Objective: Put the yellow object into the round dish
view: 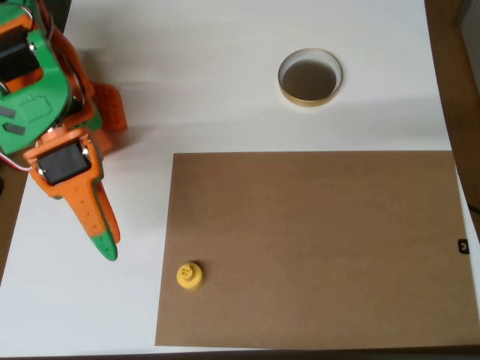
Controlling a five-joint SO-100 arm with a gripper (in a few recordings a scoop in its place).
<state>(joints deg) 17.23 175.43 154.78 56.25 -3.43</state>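
The yellow object (189, 275), a small round piece with a knob on top, stands on the brown mat near its lower left corner. The round dish (310, 77), tan-rimmed with a dark bottom, sits on the white table above the mat, right of centre, with nothing in it. My orange and green gripper (108, 246) hangs over the white table at the left, its tapered fingers apart and pointing down-right. It is about half open and holds nothing. Its green tip is about a hand's width left of and slightly above the yellow object.
The brown mat (322, 247) covers the lower right of the white table (187, 60). Brown floor or furniture shows past the table's right edge (457, 67). A small black item (463, 245) lies at the mat's right edge.
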